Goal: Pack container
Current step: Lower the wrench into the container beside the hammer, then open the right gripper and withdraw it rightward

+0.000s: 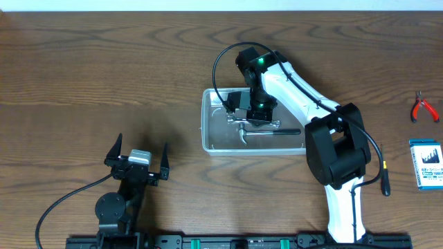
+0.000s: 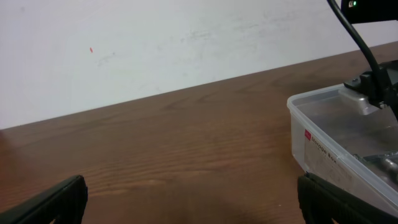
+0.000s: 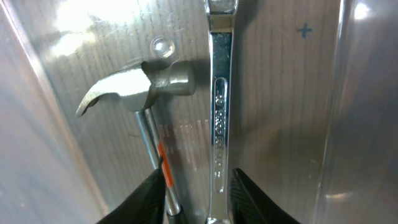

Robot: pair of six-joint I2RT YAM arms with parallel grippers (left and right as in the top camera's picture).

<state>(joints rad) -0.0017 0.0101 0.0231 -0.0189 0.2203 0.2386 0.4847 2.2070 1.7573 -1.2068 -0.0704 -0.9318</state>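
The clear plastic container (image 1: 208, 124) stands mid-table, and its back left corner shows in the left wrist view (image 2: 323, 134). Inside lie a silver claw hammer (image 1: 243, 135) and a silver wrench (image 1: 270, 124). My right gripper (image 1: 252, 111) reaches down into the tub. In the right wrist view its jaws (image 3: 196, 199) stand apart. The wrench (image 3: 221, 106) lies flat between them near the right finger, and the hammer (image 3: 134, 84) has its shaft by the left finger. My left gripper (image 1: 142, 142) rests open over bare table at front left, with nothing between its fingers (image 2: 193, 205).
Red-handled pliers (image 1: 423, 108) lie at the far right edge. A small blue-and-white box (image 1: 426, 164) sits below them. The right arm's black cable loops over the container's back left corner. The container's clear wall (image 3: 360, 124) rises close to the right gripper's right side.
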